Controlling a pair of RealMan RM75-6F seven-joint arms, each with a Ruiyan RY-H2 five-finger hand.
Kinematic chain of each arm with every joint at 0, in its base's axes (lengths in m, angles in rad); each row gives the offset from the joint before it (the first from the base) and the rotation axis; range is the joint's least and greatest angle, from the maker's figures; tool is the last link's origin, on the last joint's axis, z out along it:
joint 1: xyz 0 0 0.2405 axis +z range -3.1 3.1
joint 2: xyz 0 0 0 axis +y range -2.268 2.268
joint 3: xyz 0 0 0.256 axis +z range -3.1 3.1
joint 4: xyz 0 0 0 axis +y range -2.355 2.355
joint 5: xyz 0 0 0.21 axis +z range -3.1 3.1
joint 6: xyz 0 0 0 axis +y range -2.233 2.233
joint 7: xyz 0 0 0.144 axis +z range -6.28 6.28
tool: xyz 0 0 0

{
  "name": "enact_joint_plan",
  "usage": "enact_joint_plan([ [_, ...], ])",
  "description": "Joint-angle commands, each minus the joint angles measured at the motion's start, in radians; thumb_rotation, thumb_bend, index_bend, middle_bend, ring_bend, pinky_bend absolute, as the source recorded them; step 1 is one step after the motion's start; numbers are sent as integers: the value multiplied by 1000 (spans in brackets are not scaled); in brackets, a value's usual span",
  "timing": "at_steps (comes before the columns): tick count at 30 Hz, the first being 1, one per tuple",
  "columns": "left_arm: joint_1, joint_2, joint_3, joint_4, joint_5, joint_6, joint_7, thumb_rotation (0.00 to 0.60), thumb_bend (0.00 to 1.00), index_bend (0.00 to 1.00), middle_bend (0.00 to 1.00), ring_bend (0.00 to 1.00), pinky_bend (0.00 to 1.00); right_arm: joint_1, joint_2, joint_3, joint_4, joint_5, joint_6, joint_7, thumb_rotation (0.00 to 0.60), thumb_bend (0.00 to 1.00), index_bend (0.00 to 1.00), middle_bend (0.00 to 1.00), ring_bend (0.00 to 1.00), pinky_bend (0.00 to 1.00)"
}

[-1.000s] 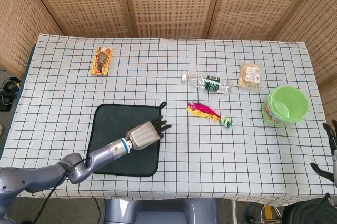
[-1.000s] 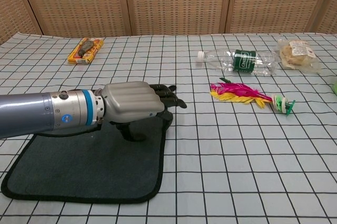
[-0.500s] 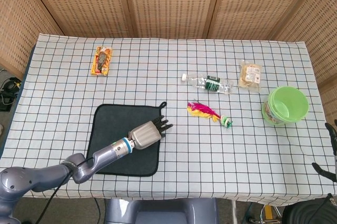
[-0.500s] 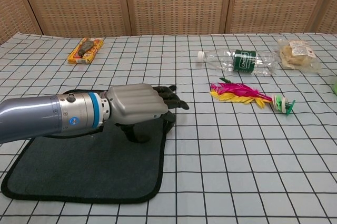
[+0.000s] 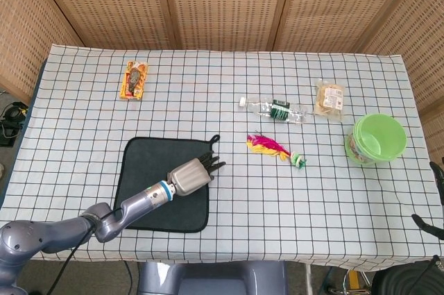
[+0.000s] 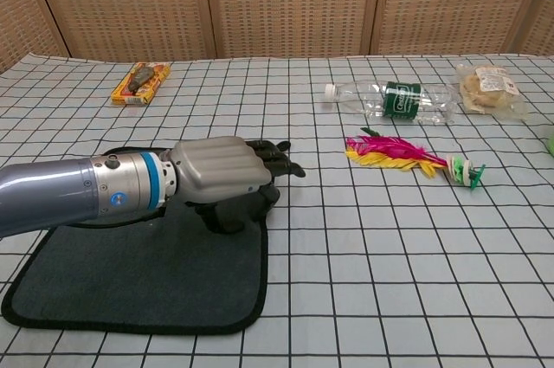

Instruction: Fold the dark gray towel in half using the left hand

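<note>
The dark gray towel [image 5: 149, 187] [image 6: 130, 281] lies flat on the checked cloth at the near left, its hanging loop at the far right corner. My left hand [image 5: 191, 175] [image 6: 221, 173] sits over the towel's right edge, palm down. Its fingers point toward the far right corner and its thumb is tucked underneath. The edge under the fingers lies flat, not pinched in the hand. Of my right hand [image 5: 439, 177], only dark fingertips show at the far right of the head view. They are spread, with nothing between them.
A snack packet [image 5: 134, 80] [image 6: 138, 82] lies at the far left. Right of the towel are a clear bottle [image 5: 275, 110] [image 6: 394, 100] on its side and a pink-yellow feather toy [image 5: 270, 147] [image 6: 407, 153]. Further right are a bagged snack [image 5: 329, 98] and a green bowl [image 5: 378, 139].
My left hand first slid a little right, then drew back left, and the towel's right edge came in with it, bunching slightly. The right hand has hardly moved.
</note>
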Motion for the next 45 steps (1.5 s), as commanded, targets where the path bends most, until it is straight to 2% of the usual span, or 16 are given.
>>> enact_joint_plan([
  [1,1,2,1,-1,-4,5,1,600,397,540,0,0,0,0,0,0,0,-1,1,1,600,0,16,0,0,0],
  [6,1,6,3,-6,-8,11,1,600,396,601,0,0,0,-1,1,-1,-1,-3,3,1,600,0,16,0,0,0],
  [13,9,24,8,-23,-11,36,1,600,397,605,0,0,0,-2,2,-2,-3,-7,4,1,600,0,16,0,0,0],
  [19,69,100,39,-82,-7,118,-34,600,396,608,0,0,0,-7,5,-3,-5,-10,14,8,600,0,16,0,0,0],
  [30,158,202,91,-106,9,223,-86,600,396,615,0,0,0,-9,8,-7,-14,-24,19,5,600,0,16,0,0,0],
  [35,230,229,133,-87,15,286,-142,600,396,615,0,0,0,-11,8,-11,-24,-35,24,-5,600,0,16,0,0,0],
  [45,332,219,160,12,7,364,-261,600,397,617,0,0,0,-15,6,-18,-33,-51,33,-19,600,0,16,0,0,0],
])
